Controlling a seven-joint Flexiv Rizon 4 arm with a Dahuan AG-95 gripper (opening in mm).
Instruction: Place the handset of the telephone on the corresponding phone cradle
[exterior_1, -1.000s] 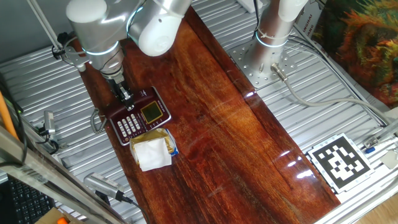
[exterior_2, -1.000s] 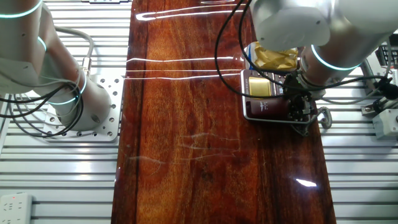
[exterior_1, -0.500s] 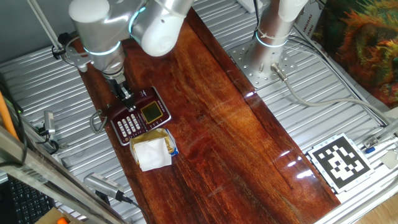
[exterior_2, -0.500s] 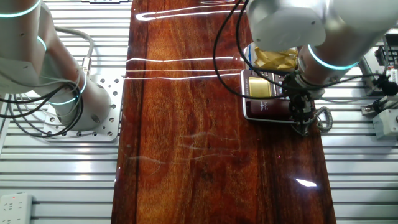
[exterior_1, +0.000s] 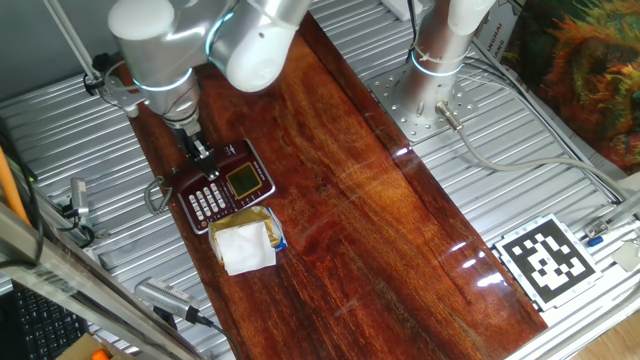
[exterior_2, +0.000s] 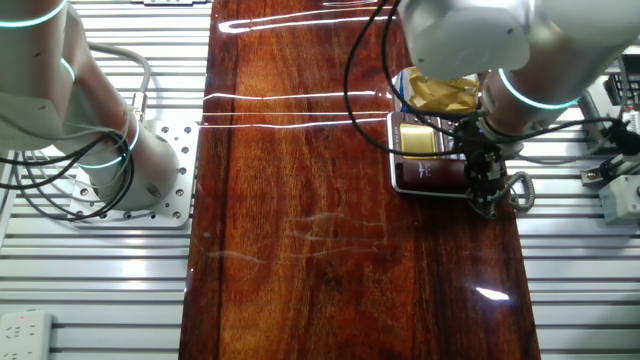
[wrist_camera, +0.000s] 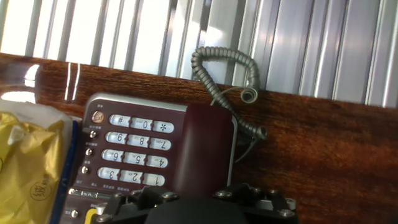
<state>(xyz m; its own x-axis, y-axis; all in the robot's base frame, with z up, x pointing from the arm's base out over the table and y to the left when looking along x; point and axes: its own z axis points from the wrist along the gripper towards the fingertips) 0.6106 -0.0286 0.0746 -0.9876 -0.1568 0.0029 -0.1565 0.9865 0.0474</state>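
The dark red desk phone (exterior_1: 228, 185) lies near the left edge of the wooden board, and also shows in the other fixed view (exterior_2: 425, 160). In the hand view its white keypad (wrist_camera: 134, 149) sits left of the maroon handset (wrist_camera: 205, 140), which lies lengthwise in the phone cradle (wrist_camera: 231, 155) beside the keys. The grey coiled cord (wrist_camera: 224, 68) loops off the far end onto the metal table. My gripper (exterior_1: 200, 152) stands straight over the handset's near end (exterior_2: 487, 188). Its jaws (wrist_camera: 196, 198) straddle the handset and look shut on it.
A white-and-yellow paper packet (exterior_1: 243, 243) lies against the phone's end, and shows in the other views (exterior_2: 440, 92) (wrist_camera: 31, 168). A second arm's base (exterior_1: 440, 50) stands at the board's far side. Ribbed metal table (wrist_camera: 311, 43) lies just past the board edge.
The gripper has hardly moved. The phone and the packet have not moved.
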